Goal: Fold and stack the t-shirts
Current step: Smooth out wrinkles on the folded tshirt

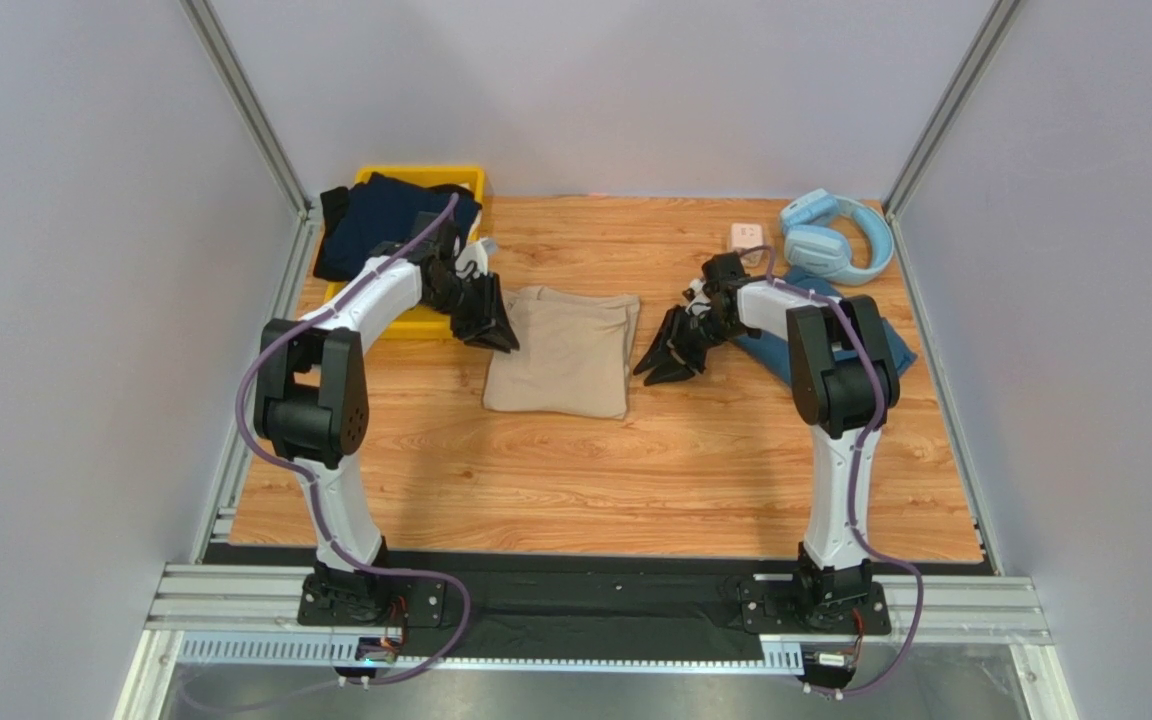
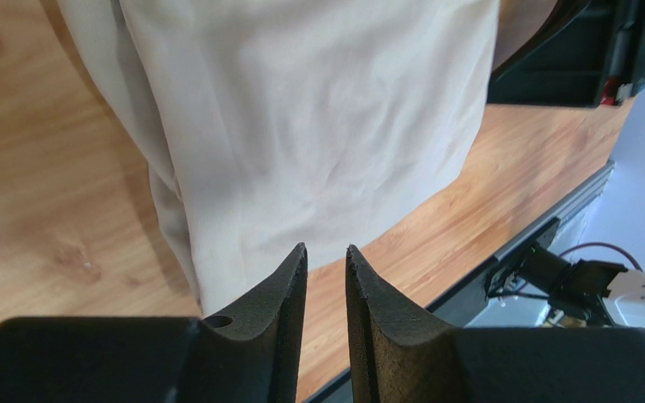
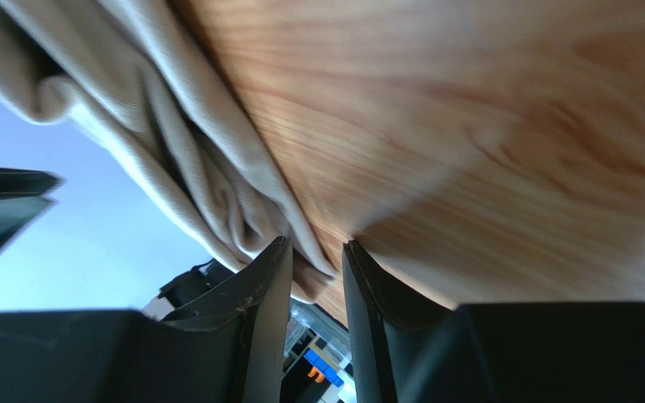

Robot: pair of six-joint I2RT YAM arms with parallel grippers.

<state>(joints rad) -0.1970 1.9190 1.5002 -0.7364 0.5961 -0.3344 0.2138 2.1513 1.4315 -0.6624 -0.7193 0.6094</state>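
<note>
Left gripper stands with its jaws a narrow way apart and nothing between them, its tips poised above the middle of the left edge of the beige t-shirt. The right gripper is parted too. A bunched fold of the same shirt's right edge lies against its tips, but the cloth does not look pinched. The beige shirt rests flat in the middle of the table as a neat upright rectangle, and the two arms flank it, one at each long side. That placing suits a cloth handled by both edges at once. With both sets of jaws slack, the fold appears to be laid down rather than carried. The right edge looks rumpled in the wrist view, so it may want smoothing before anything goes on top. The dark navy t-shirt sits heaped in the yellow bin at the far left, close behind the left arm and probably waiting its turn. The teal-blue t-shirt lies on the table under the right arm, only partly visible, so I cannot tell how it is folded. Light-blue headphones lie at the far right corner, right up against the teal-blue t-shirt. By my reading the task is partway through, with stacking not yet done.
</note>
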